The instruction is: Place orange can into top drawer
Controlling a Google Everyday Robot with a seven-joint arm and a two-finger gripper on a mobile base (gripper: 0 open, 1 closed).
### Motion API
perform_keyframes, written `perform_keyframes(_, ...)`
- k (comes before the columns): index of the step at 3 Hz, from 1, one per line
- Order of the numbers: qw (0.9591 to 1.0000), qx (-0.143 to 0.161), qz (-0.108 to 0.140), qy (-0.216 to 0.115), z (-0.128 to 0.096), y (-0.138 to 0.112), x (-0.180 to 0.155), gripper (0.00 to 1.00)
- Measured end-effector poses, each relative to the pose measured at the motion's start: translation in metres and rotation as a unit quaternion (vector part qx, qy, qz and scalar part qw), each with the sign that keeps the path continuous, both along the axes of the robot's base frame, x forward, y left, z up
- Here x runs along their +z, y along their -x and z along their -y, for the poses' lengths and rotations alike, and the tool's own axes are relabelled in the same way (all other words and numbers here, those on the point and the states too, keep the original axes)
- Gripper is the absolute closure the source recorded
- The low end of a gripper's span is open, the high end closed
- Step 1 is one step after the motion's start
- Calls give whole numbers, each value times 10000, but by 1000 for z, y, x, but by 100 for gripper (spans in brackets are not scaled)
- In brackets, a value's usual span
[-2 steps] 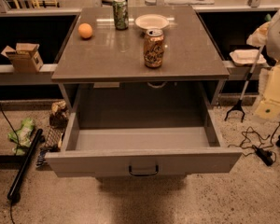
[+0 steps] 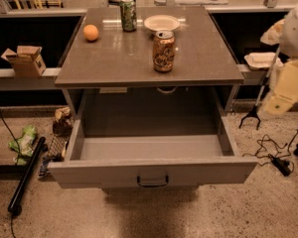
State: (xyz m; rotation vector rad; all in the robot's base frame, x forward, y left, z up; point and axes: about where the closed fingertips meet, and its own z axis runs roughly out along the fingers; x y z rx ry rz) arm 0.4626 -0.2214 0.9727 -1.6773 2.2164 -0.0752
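Observation:
The orange can (image 2: 164, 51) stands upright on the grey cabinet top (image 2: 114, 63), near its front middle. It is orange-gold with pale lettering and a silver top. Below it, the top drawer (image 2: 151, 170) is pulled wide open, and nothing shows inside. Its flat grey front carries a small dark handle (image 2: 152, 181). My gripper (image 2: 285, 90) is at the right edge of the view. It hangs beside the cabinet's right side, well apart from the can and holding nothing I can see.
A green can (image 2: 128, 14), a round orange fruit (image 2: 91, 32) and a white bowl (image 2: 161, 22) sit at the back of the top. A cardboard box (image 2: 25, 59) is on the left shelf. Cables (image 2: 275, 157), a black pole (image 2: 25, 177) and litter lie on the floor.

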Motion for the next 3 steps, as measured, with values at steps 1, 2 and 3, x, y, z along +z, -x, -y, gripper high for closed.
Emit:
perform_keyframes(1, 9983, -124, 214, -536, 3, -61, -9, 0)
perform_keyframes(2, 9891, -397, 450, -1345, -1, -138, -28, 0)
perform_keyframes(3, 9720, -745, 614, -2143, -18, -201, -48, 0)
